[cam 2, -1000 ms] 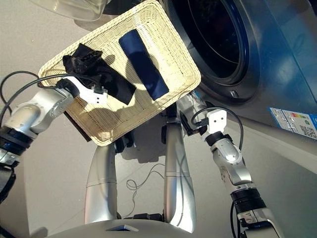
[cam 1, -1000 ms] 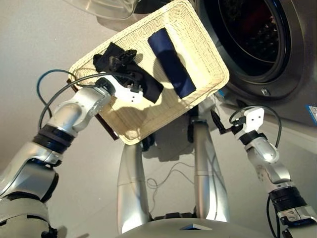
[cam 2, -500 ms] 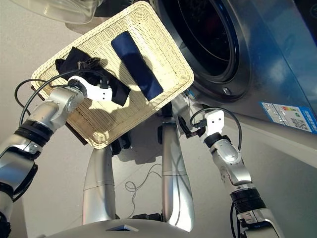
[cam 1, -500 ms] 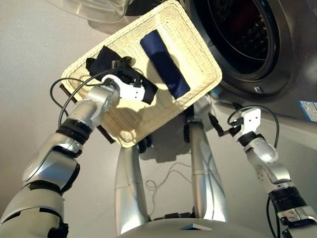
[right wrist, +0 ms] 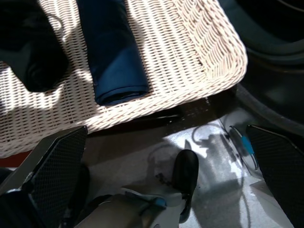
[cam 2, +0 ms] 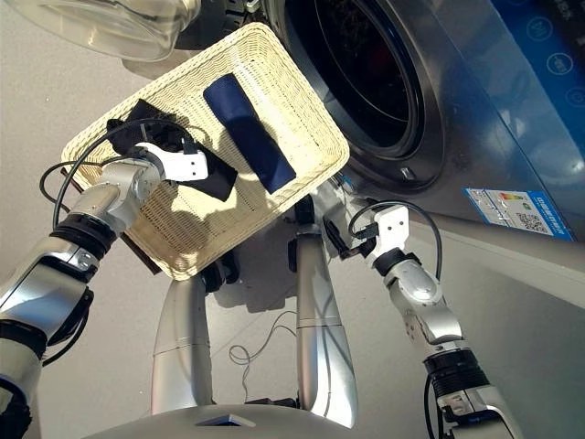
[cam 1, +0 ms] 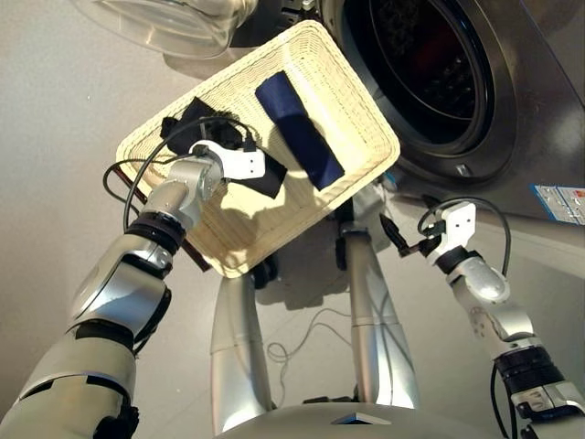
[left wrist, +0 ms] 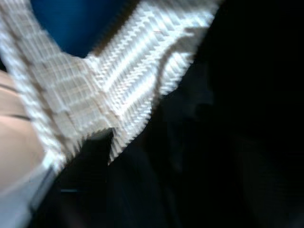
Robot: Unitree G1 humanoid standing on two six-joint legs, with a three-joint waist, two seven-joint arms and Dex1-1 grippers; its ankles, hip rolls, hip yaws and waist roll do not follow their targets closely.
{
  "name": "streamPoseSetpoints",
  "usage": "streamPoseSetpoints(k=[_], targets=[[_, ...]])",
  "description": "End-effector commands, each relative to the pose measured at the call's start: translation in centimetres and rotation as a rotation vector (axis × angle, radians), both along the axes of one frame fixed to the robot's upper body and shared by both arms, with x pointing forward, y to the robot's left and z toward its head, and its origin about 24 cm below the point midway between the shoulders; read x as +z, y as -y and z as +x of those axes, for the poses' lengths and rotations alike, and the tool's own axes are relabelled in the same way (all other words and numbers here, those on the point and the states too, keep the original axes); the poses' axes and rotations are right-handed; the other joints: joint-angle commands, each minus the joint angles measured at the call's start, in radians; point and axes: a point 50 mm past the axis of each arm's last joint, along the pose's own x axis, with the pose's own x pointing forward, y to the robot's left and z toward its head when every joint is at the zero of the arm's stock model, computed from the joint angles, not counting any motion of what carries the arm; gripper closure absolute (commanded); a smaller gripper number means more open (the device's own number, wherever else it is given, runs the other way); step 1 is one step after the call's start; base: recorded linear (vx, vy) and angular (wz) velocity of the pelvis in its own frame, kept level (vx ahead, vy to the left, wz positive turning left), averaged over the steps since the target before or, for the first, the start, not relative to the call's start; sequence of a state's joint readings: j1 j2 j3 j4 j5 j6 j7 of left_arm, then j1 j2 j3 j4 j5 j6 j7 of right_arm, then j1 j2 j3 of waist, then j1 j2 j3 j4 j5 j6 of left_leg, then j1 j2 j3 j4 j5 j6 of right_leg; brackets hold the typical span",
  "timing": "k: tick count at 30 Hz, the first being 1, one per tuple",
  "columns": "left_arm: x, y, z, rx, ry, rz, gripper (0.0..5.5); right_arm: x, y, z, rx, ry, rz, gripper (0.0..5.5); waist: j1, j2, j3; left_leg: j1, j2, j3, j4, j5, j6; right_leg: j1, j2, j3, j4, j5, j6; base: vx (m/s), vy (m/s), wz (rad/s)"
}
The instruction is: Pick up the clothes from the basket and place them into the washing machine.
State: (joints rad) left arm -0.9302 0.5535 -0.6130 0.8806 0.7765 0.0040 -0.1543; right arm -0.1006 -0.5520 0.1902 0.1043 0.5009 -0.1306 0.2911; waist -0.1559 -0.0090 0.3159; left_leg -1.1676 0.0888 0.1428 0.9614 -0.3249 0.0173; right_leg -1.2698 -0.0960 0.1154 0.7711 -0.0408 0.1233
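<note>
Cream-white wicker basket (cam 1: 366,119), shallow, low woven rim, rounded corners, sits angled just in front of the washing machine (cam 1: 539,101). Navy blue cloth (cam 1: 298,132) lies flat in it as a folded strip, toward the machine side. Black cloth (cam 1: 196,123) is crumpled at the far-left part, apart from the navy one. Machine is dark grey, porthole open, perforated steel drum (cam 1: 437,73) visible, something red inside, unclear. Clear glass door bowl (cam 1: 164,20) swung open beyond the basket.

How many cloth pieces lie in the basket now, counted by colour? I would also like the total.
Black cloth: 1, under the left gripper
Navy blue cloth: 1
Red cloth: 0 in the basket
Total in the basket: 2
</note>
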Motion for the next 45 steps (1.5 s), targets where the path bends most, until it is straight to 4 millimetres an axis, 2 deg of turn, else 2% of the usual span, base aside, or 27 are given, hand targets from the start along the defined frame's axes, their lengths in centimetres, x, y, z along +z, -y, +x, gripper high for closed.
streamPoseSetpoints(k=[1,4,7,10,12,14,15,16,18,20,21,22,23,24,25,26,27,28,30,32,39,42,45], targets=[[-13.4,-10.4,-9.6,0.332,-0.473,0.095,5.5,3.1,-0.9,-0.8,0.057,0.139,0.054,0.0,0.001,0.001,0.027,-0.048,-0.03,0.012,-0.092,0.094,0.028,0.02,-0.007,-0.052,0.021,-0.026,-0.042,0.0,0.0,0.0],[-15.5,-12.2,-12.6,0.378,-0.538,0.129,5.5,3.3,-0.7,-1.1,0.056,0.156,0.052,0.0,0.007,0.002,0.022,-0.051,-0.028,0.015,-0.092,0.095,0.026,0.02,-0.007,-0.052,0.021,-0.024,-0.043,0.003,0.004,-0.064],[-16.2,-12.7,-13.7,0.377,-0.565,0.148,5.5,3.4,-0.6,-1.3,0.053,0.166,0.045,0.0,0.008,0.003,0.021,-0.05,-0.028,0.014,-0.087,0.093,0.026,0.022,-0.008,-0.053,0.024,-0.025,-0.044,0.0,0.0,0.0],[-15.7,-12.5,-13.2,0.336,-0.532,0.168,5.5,3.5,-0.5,-1.4,0.049,0.176,0.039,0.0,0.008,0.005,0.019,-0.046,-0.027,0.015,-0.088,0.092,0.026,0.023,-0.011,-0.055,0.024,-0.026,-0.043,0.0,0.0,0.0],[-14.6,-11.7,-11.7,0.267,-0.471,0.193,5.5,3.4,-0.6,-1.4,0.051,0.177,0.035,0.0,0.007,0.007,0.019,-0.042,-0.027,0.016,-0.09,0.092,0.025,0.025,-0.011,-0.056,0.026,-0.028,-0.043,0.0,0.0,0.0],[-11.3,-9.6,-8.5,0.125,-0.327,0.243,5.5,3.4,-0.7,-1.3,0.05,0.181,0.027,0.0,0.002,0.009,0.018,-0.041,-0.028,0.016,-0.091,0.091,0.025,0.028,-0.011,-0.057,0.027,-0.031,-0.041,0.0,0.0,0.0],[-8.7,-7.2,-6.1,0.018,-0.228,0.255,5.5,3.3,-0.8,-1.2,0.051,0.182,0.027,0.0,-0.003,0.009,0.017,-0.04,-0.029,0.014,-0.091,0.091,0.025,0.029,-0.012,-0.057,0.028,-0.033,-0.04,0.0,0.0,0.0],[-6.7,-4.9,-4.6,-0.065,-0.144,0.241,5.5,3.3,-0.8,-1.1,0.045,0.186,0.03,0.0,-0.003,0.007,0.019,-0.039,-0.03,0.012,-0.091,0.091,0.025,0.03,-0.012,-0.059,0.03,-0.036,-0.039,0.0,0.0,0.0],[-1.8,-0.2,-2.8,-0.207,0.075,0.082,5.5,3.6,-0.8,-1.0,0.028,0.206,0.042,0.0,0.001,0.004,0.02,-0.033,-0.035,0.008,-0.094,0.092,0.026,0.034,-0.015,-0.061,0.032,-0.041,-0.039,0.0,0.0,0.0],[1.2,2.1,-2.4,-0.26,0.23,-0.038,5.5,3.5,-0.6,-1.0,-0.004,0.216,0.058,0.0,0.003,0.004,0.021,-0.031,-0.04,0.004,-0.099,0.094,0.028,0.037,-0.014,-0.063,0.033,-0.045,-0.04,0.0,0.0,0.0],[3.8,2.7,-3.3,-0.327,0.332,-0.139,5.5,3.8,-0.1,-1.0,-0.033,0.237,0.068,0.0,0.018,0.009,0.022,-0.029,-0.047,0.0,-0.106,0.096,0.029,0.037,-0.016,-0.063,0.033,-0.045,-0.04,0.0,0.0,0.0],[4.8,0.5,-4.5,-0.309,0.399,-0.148,5.5,3.7,0.6,-1.2,-0.077,0.245,0.07,0.0,0.031,0.017,0.024,-0.029,-0.051,-0.002,-0.108,0.097,0.029,0.038,-0.018,-0.065,0.032,-0.047,-0.04,0.0,0.0,0.0],[4.7,-1.3,-6.1,-0.301,0.441,-0.199,5.5,3.9,0.7,-1.3,-0.088,0.259,0.088,0.0,0.043,0.017,0.025,-0.029,-0.055,-0.004,-0.11,0.098,0.028,0.038,-0.018,-0.065,0.031,-0.049,-0.042,0.0,0.0,0.0],[3.8,-3.0,-7.5,-0.263,0.463,-0.254,5.5,4.1,0.4,-1.4,-0.074,0.276,0.106,0.0,0.05,0.016,0.024,-0.027,-0.057,-0.004,-0.11,0.097,0.027,0.039,-0.017,-0.064,0.029,-0.047,-0.044,0.0,0.0,0.0],[2.1,-5.6,-7.9,-0.177,0.454,-0.289,5.5,4.2,-0.2,-1.2,-0.031,0.28,0.108,0.0,0.038,0.012,0.015,-0.026,-0.054,-0.001,-0.109,0.1,0.026,0.04,-0.017,-0.062,0.024,-0.043,-0.044,0.0,0.0,0.0],[2.8,-6.4,-8.0,-0.145,0.53,-0.358,5.5,4.5,-0.5,-1.2,-0.025,0.3,0.125,0.0,0.041,0.01,0.012,-0.028,-0.055,0.001,-0.109,0.102,0.026,0.038,-0.018,-0.062,0.024,-0.041,-0.044,0.0,0.0,0.0],[2.3,-6.8,-8.3,-0.127,0.549,-0.381,5.5,4.8,-0.7,-1.3,-0.012,0.318,0.136,0.0,0.042,0.009,0.011,-0.029,-0.055,0.002,-0.108,0.104,0.025,0.037,-0.018,-0.062,0.025,-0.04,-0.043,0.0,0.0,0.0],[2.5,-6.1,-9.0,-0.135,0.613,-0.432,5.5,5.3,-0.8,-1.6,-0.008,0.346,0.14,0.0,0.053,0.007,0.014,-0.03,-0.057,-0.002,-0.112,0.104,0.025,0.035,-0.02,-0.063,0.027,-0.041,-0.042,0.0,0.0,0.0],[1.8,-5.1,-11.0,-0.158,0.653,-0.525,5.5,5.5,-1.0,-2.0,0.006,0.367,0.103,0.0,0.06,0.006,0.016,-0.029,-0.059,-0.006,-0.113,0.105,0.023,0.039,-0.024,-0.066,0.029,-0.043,-0.043,0.0,0.0,0.0],[1.9,-4.7,-11.8,-0.185,0.677,-0.62,5.5,5.9,-1.0,-1.9,0.009,0.386,0.041,0.0,0.065,0.001,0.019,-0.025,-0.063,-0.009,-0.114,0.106,0.022,0.043,-0.026,-0.069,0.025,-0.041,-0.043,-0.01,-0.025,0.183],[4.4,-2.6,-13.3,-0.251,0.838,-1.153,5.5,8.5,-1.7,-1.5,-0.041,0.606,-0.19,0.0,0.079,-0.001,0.031,-0.019,-0.074,-0.01,-0.116,0.11,0.026,0.048,-0.033,-0.069,0.029,-0.036,-0.041,0.0,0.0,0.0],[5.3,-1.7,-13.6,-0.308,0.842,-1.316,5.5,9.6,-2.2,-1.1,-0.091,0.72,-0.314,0.0,0.084,0.003,0.027,-0.017,-0.078,-0.011,-0.118,0.11,0.028,0.048,-0.033,-0.068,0.031,-0.036,-0.042,0.0,0.0,0.0],[6.0,-1.0,-14.0,-0.37,0.814,-1.425,5.5,10.6,-2.7,-0.9,-0.107,0.792,-0.351,0.0,0.088,0.008,0.023,-0.022,-0.08,-0.009,-0.113,0.109,0.032,0.044,-0.034,-0.069,0.034,-0.037,-0.043,0.0,0.0,0.0]])
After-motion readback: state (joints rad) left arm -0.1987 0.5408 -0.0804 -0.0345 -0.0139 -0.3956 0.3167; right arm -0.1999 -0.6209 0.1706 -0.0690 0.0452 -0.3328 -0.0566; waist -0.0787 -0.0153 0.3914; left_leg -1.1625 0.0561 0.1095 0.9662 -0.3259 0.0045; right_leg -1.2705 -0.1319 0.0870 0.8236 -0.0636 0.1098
